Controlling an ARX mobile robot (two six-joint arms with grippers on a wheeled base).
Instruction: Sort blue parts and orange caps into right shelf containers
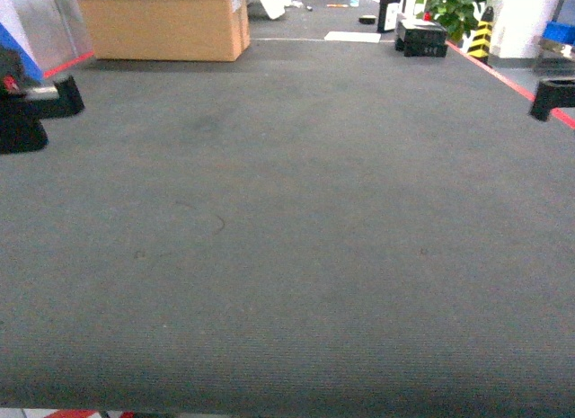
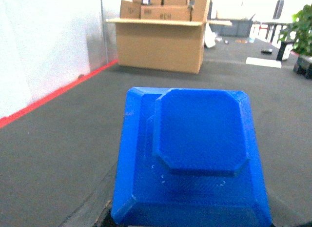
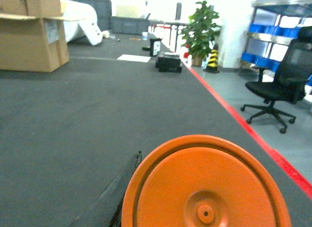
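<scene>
A blue part, a chunky piece with a raised octagonal face, fills the lower left wrist view and hangs above the grey carpet. It hides my left gripper's fingers, which are shut on it. An orange cap, round with a small centre boss, fills the bottom of the right wrist view. It is held the same way and covers my right gripper's fingers. Bright blue crates sit on a metal shelf at the far right. Both grippers show in the head view.
Grey carpet stretches ahead, edged by a red line. A large cardboard box stands far left, with my black grippers at the left and right edges. An office chair and a plant stand right.
</scene>
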